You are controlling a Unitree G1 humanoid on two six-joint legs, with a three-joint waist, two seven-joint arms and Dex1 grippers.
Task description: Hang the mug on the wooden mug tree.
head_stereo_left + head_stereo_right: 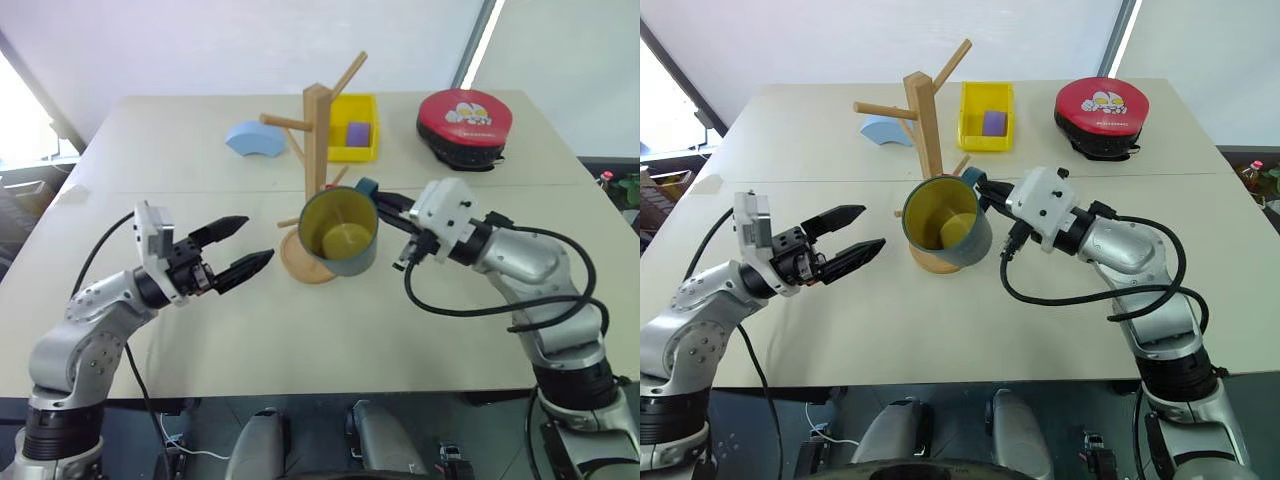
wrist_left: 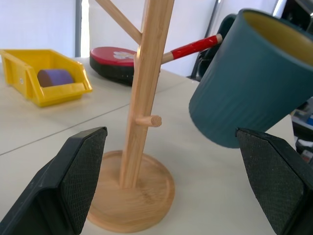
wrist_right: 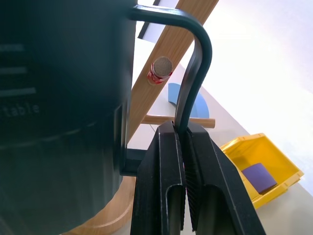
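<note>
Right hand (image 3: 185, 128) has its two fingers pressed together on the loop handle of the mug (image 1: 340, 234), pinching the thin bar so the loop stays clear for a peg. Held that way, the mug hangs off the tabletop (image 1: 180, 140) at the centre of the head view, tipped with its yellow mouth towards the camera, just in front of the wooden mug tree (image 1: 317, 130). In the right wrist view the red-tipped peg (image 3: 160, 70) shows through the handle's opening, pointing out at it, which looks like lining up; the mug is not yet hung. Left hand (image 1: 243, 247), at the lower left of the frame, hovers with fingers spread and empty, aimed at the tree's base, probably ready to steady it. Across the upper frame sit a yellow bin (image 1: 355, 128), a red round case (image 1: 464, 117) and a blue arch block (image 1: 254, 138), well apart from the work.
</note>
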